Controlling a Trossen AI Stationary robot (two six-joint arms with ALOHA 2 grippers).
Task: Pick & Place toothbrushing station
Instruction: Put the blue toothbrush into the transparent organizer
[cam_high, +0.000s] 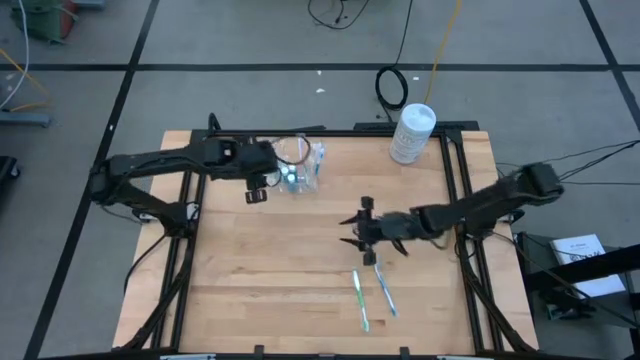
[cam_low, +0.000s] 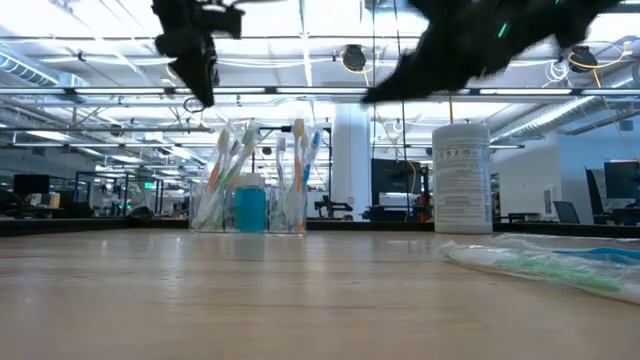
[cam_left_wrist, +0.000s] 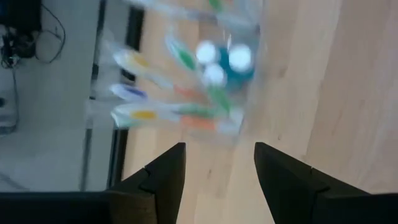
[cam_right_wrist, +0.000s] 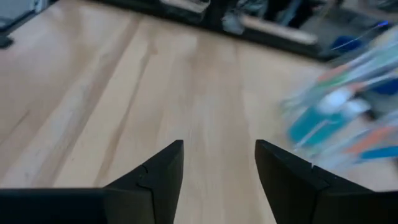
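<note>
Both arms hover, left gripper (cam_high: 262, 187) beside station (cam_high: 303, 166).

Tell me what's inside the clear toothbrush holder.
The clear holder stands upright holding several toothbrushes leaning in its slots and a blue item with white caps at its centre. The exact brush count is blurred, and the holder's floor is covered.

In the left wrist view we see the clear plastic toothbrush holder (cam_left_wrist: 205, 74) smeared by blur, its top cut off by the picture's edge. From the right wrist it shows at two o'clock, blurred again and clipped at the edge. In the low view the left claw (cam_low: 200, 85) is partly cropped at eleven o'clock, and the right arm (cam_low: 480, 45) is only a dark blur. Two wrapped toothbrushes (cam_low: 545, 262) at four o'clock on the desk run off-frame, out of focus.
</note>
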